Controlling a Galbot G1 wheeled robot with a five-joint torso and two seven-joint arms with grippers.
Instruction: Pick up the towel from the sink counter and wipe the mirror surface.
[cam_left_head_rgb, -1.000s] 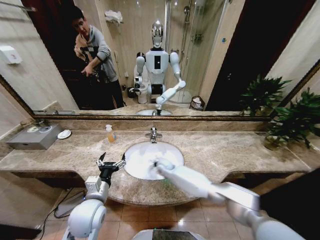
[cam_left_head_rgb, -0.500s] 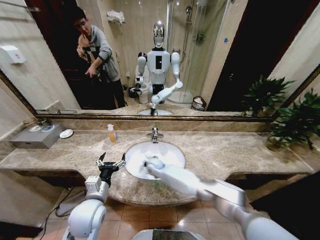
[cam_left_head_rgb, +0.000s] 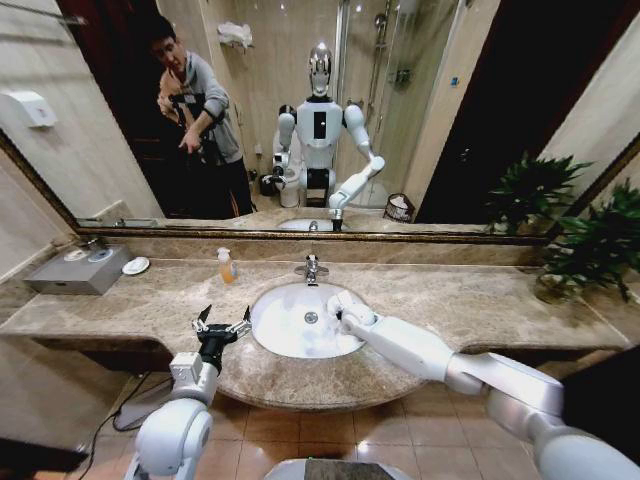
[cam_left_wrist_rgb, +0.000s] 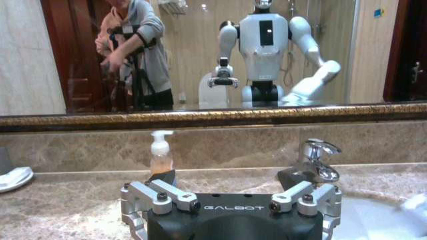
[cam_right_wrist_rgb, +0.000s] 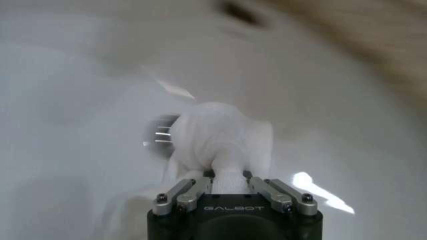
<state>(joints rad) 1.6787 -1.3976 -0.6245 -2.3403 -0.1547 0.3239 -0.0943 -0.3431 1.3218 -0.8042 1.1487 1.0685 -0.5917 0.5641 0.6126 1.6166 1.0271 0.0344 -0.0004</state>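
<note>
1. White, fluffy cloth bunches out past the right hand (cam_right_wrist_rgb: 225, 181), whose fingers (cam_right_wrist_rgb: 189, 192) are pinched tight on the towel (cam_right_wrist_rgb: 220, 137), seen close in the right wrist view.
2. Held this way, the towel (cam_left_head_rgb: 340, 302) hangs over the right side of the oval white basin (cam_left_head_rgb: 285, 330), with the chrome drain (cam_right_wrist_rgb: 159, 133) just behind it in the wrist view.
3. From the head view, the right arm (cam_left_head_rgb: 440, 358) reaches in from the right, crossing the curved front edge of the mottled brown marble worktop (cam_left_head_rgb: 450, 300).
4. Further left, the left hand (cam_left_head_rgb: 222, 325) hovers above the worktop's front edge beside the basin, its fingers (cam_left_wrist_rgb: 179, 195) spread wide and holding nothing.
5. Behind the basin stands the chrome faucet (cam_left_head_rgb: 311, 268), with a soap dispenser (cam_left_head_rgb: 227, 265) to its left against the backsplash.
6. Near the worktop's far left end sit a small white dish (cam_left_head_rgb: 135, 265) and a grey box (cam_left_head_rgb: 78, 270); a potted plant (cam_left_head_rgb: 590, 245) stands at the far right.
7. Above it all runs the wide bronze-framed mirror (cam_left_head_rgb: 450, 110), reflecting the white robot, a shower enclosure and a person at a doorway.
</note>
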